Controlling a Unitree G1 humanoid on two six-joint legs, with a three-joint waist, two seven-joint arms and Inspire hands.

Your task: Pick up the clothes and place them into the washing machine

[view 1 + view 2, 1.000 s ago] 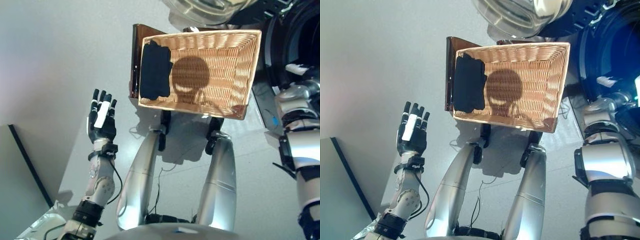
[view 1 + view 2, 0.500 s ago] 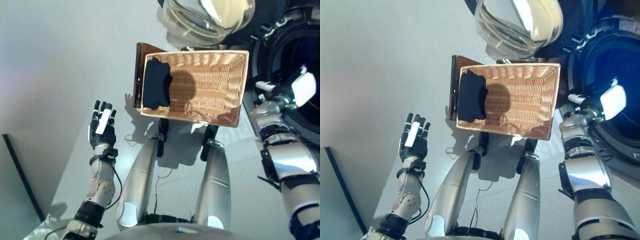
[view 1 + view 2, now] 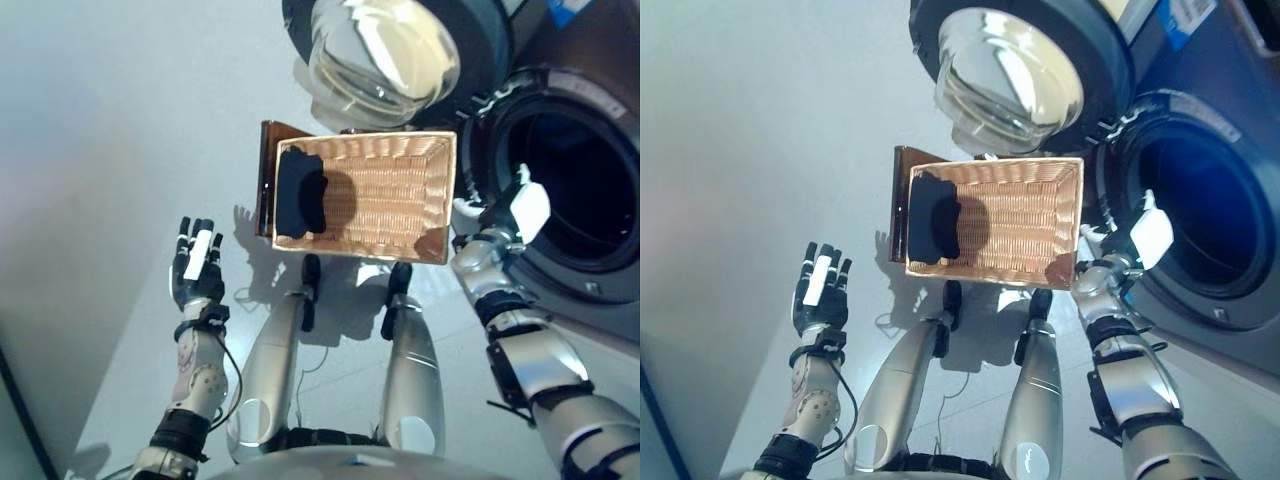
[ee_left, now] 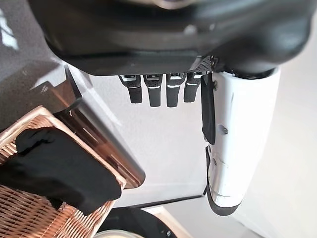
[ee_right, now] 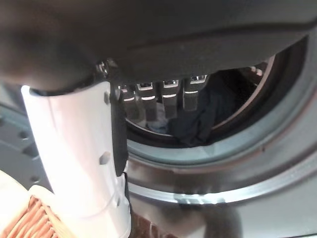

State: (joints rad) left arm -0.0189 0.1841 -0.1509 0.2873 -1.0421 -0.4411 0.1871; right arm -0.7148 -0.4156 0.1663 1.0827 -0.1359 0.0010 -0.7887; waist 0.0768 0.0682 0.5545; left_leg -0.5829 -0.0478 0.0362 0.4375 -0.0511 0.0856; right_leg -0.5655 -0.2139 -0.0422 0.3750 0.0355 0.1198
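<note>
A dark garment (image 3: pixel 298 192) lies in the left end of the wicker basket (image 3: pixel 400 200), which rests on a brown stand in front of me. More dark clothing (image 5: pixel 203 116) sits inside the washing machine's drum (image 3: pixel 585 185). My right hand (image 3: pixel 522 208) hovers at the left rim of the drum's mouth, open and holding nothing, as its own fingers (image 5: pixel 163 99) show in the right wrist view. Left of the basket, my left hand (image 3: pixel 197 265) is raised above the floor with straight fingers (image 4: pixel 153 89), also open and holding nothing.
The washer's round glass door (image 3: pixel 385 55) stands swung open behind the basket. The brown stand (image 3: pixel 266 175) pokes out at the basket's left side. Pale floor (image 3: pixel 110 150) stretches away on the left.
The camera has shifted, bringing more of the washer and its door into view. My right hand has moved in to the drum's mouth, and the left hand is still raised and open. The garment has not moved.
</note>
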